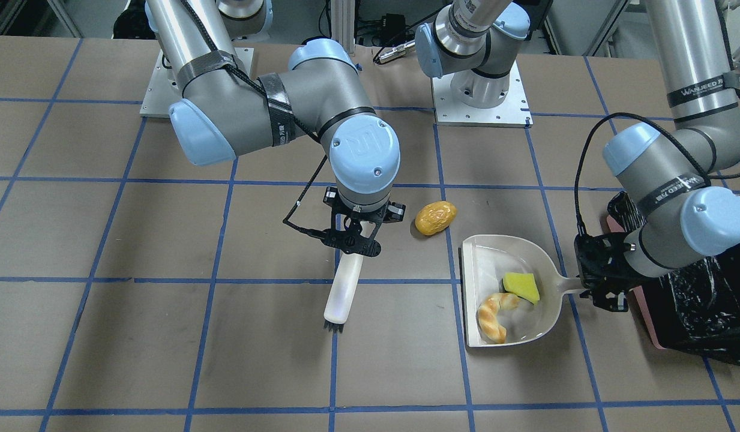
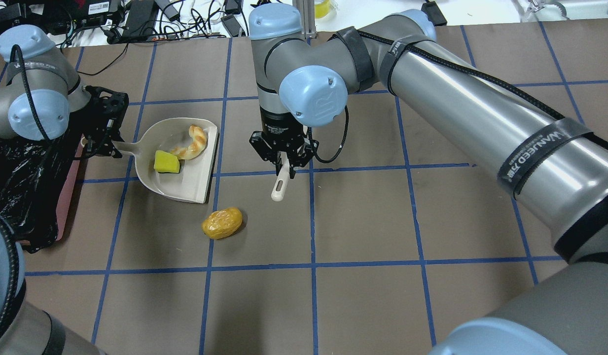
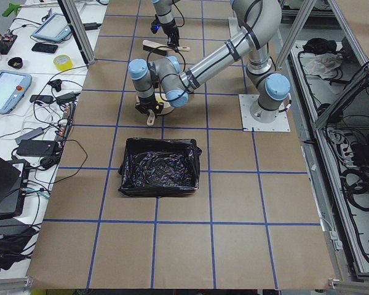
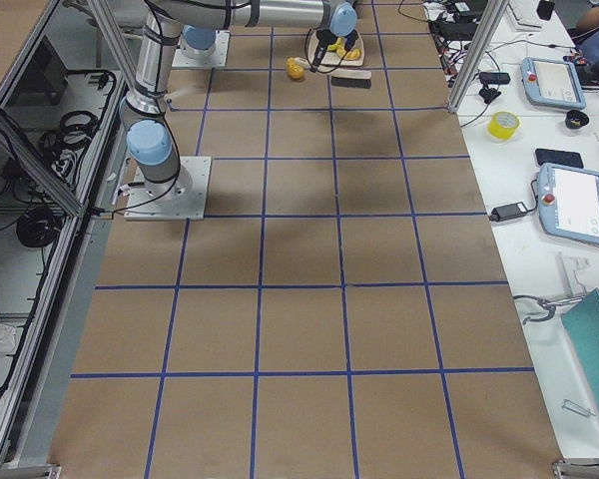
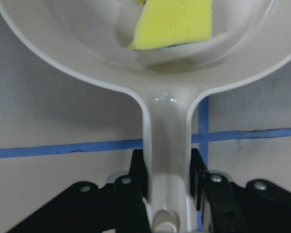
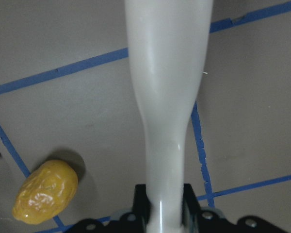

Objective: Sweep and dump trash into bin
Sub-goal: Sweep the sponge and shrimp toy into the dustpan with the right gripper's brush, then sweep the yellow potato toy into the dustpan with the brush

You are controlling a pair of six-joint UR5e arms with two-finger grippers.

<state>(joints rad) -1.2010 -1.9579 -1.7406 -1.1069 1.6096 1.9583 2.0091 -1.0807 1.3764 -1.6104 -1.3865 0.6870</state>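
Note:
The cream-white dustpan (image 1: 490,264) is held just above the table with the yellow-green sponge wedge (image 1: 521,287) and the tan twisted bread piece (image 1: 494,315) in it. My left gripper (image 1: 599,287) is shut on the dustpan's handle (image 5: 166,160). The golden-brown potato-like lump (image 1: 435,217) lies loose on the table beside the pan's open edge. My right gripper (image 1: 353,235) is shut on a white brush (image 1: 343,290), bristles (image 1: 333,327) away from the lump. The pink bin with its black bag (image 1: 700,312) stands to the left of my left gripper.
The table is brown with blue tape grid lines. The arm bases (image 1: 481,96) are bolted at the robot's edge. Cables and devices lie beyond the table's far edge (image 2: 136,19). The lump also shows in the right wrist view (image 6: 45,191).

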